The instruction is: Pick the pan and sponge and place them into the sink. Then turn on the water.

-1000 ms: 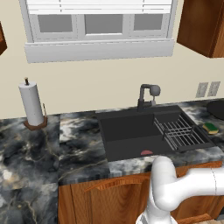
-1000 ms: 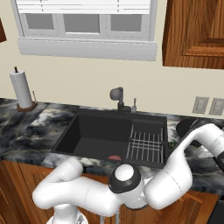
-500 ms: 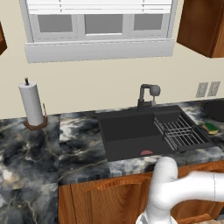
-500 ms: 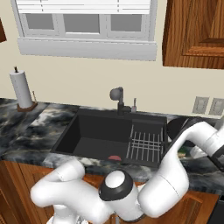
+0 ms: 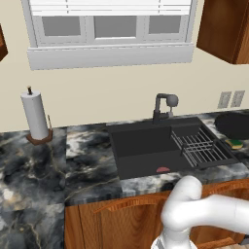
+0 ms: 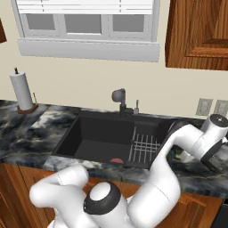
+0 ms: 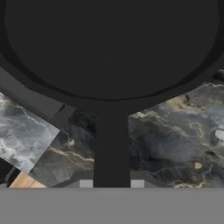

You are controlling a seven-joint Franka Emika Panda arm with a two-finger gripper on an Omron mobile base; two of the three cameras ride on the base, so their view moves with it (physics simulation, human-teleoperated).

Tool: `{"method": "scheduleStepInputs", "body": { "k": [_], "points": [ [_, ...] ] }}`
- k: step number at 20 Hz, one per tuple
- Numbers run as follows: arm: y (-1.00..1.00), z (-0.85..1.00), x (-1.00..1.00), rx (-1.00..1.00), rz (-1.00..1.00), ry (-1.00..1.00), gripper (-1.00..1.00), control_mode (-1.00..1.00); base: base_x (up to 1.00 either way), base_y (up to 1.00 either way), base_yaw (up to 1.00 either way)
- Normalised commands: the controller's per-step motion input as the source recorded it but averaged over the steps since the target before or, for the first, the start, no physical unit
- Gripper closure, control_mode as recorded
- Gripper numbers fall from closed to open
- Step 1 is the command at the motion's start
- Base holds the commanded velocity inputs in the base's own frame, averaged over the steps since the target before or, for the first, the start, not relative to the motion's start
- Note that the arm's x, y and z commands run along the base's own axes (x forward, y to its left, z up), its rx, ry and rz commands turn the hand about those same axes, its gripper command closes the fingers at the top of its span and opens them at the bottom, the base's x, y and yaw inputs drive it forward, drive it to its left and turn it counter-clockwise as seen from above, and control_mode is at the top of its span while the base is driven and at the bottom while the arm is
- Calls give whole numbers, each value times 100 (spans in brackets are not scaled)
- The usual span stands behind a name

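The matte black pan (image 7: 109,43) spreads across the top of the hand view, and its straight handle (image 7: 111,148) runs down between my fingertips. My gripper (image 7: 111,183) is shut on that handle, over the marbled counter. In the left base view the pan (image 5: 234,125) is held above the counter right of the sink (image 5: 141,151). The yellow and green sponge (image 5: 236,144) lies just in front of it. No water runs from the dark faucet (image 5: 164,104).
A ribbed black drying rack (image 5: 202,146) fills the sink's right part, and a small red mark (image 5: 163,169) sits on its front floor. A paper towel roll (image 5: 35,116) stands far left. The faucet (image 6: 120,100) rises behind the basin (image 6: 98,138).
My forearm has shifted a little in the right base view. The pan has moved toward the sink, the sponge stays where it was, and the gripper stays shut.
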Motion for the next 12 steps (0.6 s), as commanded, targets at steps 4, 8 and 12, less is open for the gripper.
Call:
{"method": "scheduleStepInputs", "body": {
  "k": [4,8,12],
  "points": [
    [36,28,-12,-7,9,3,100,-100,0,0,0],
    [32,26,-11,-5,9,8,100,-100,0,0,0],
    [33,19,-8,-3,11,10,100,-100,0,0,0]
  ]
}}
